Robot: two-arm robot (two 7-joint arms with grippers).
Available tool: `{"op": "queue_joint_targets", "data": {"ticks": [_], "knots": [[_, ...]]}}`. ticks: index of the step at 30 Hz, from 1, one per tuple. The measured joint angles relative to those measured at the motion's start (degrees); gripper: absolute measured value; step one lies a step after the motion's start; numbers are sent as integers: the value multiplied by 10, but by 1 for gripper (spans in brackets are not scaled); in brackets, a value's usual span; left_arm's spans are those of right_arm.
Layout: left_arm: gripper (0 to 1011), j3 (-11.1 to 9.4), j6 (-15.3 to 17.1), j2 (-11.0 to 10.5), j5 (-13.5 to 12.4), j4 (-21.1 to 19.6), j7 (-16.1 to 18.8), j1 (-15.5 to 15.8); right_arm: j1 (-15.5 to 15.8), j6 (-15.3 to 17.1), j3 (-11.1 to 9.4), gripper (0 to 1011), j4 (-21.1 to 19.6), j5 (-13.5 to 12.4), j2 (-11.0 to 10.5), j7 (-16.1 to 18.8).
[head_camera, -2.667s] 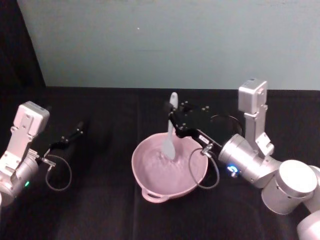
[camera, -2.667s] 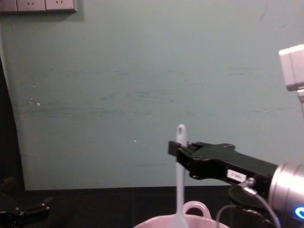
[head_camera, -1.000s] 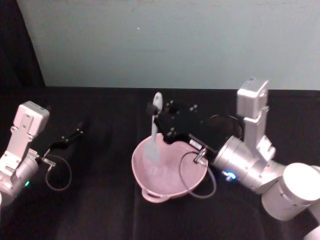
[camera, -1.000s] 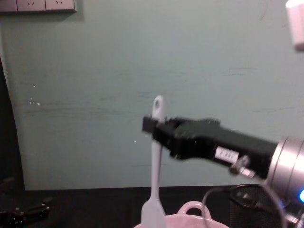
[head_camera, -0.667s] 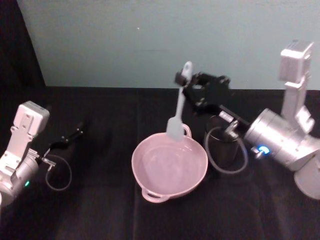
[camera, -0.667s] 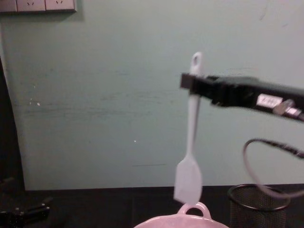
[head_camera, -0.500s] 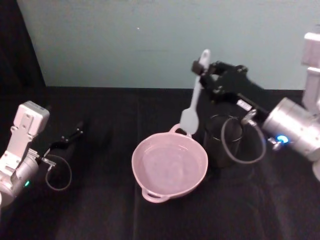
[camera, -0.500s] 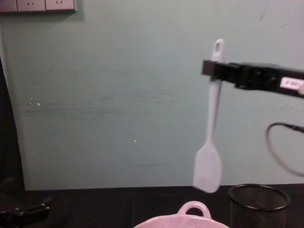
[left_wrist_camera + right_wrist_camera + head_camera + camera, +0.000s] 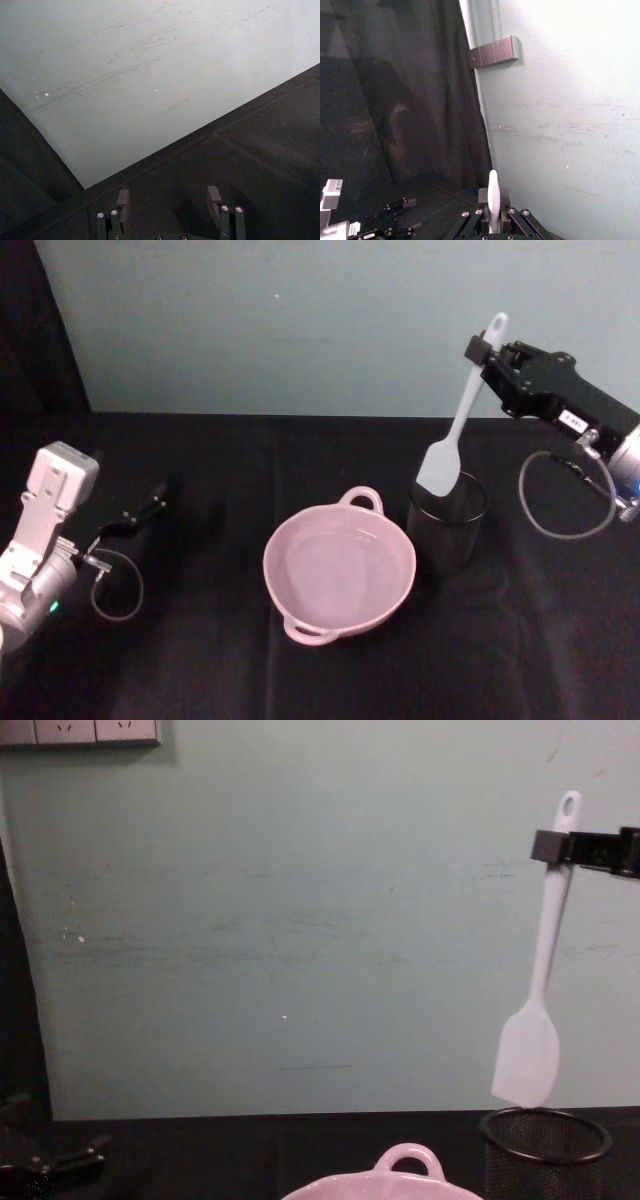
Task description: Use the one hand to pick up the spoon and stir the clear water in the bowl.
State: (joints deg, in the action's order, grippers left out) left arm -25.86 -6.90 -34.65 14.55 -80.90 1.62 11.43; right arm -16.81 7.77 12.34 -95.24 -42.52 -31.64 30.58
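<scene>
My right claw [image 9: 487, 352] is clenched on the spoon [image 9: 455, 423] near its holed end, and it has swung up and away to the right — a second ago the broad end was down in the bowl [image 9: 339, 572], now it hangs just above the rim of the black mesh cup [image 9: 446, 523]. I judge the stirring done and the spoon about to be dropped into that cup. The bowl sits on the black tabletop [image 9: 200, 660], its water calm. The chest view shows the blade [image 9: 526, 1060] clear of the cup's rim [image 9: 545, 1135] — a gap the head view flattens. My left claw [image 9: 169, 200] rests released, parked at the left, fingers apart over bare cloth.
</scene>
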Motion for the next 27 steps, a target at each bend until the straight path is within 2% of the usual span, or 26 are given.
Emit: {"op": "queue_joint_targets", "data": {"ticks": [5,11,19,27], "knots": [[1005,0,0,0,0,0,0,0,-10,3,-1,125,23,-16,-11,12],[1005,0,0,0,0,0,0,0,-35,-1,18,125,78,-24,-19,37],[1005,0,0,0,0,0,0,0,-50,-16,43,125,127,-26,-13,51],[1005,0,0,0,0,0,0,0,-53,-29,62,125,161,-35,-3,55]]}}
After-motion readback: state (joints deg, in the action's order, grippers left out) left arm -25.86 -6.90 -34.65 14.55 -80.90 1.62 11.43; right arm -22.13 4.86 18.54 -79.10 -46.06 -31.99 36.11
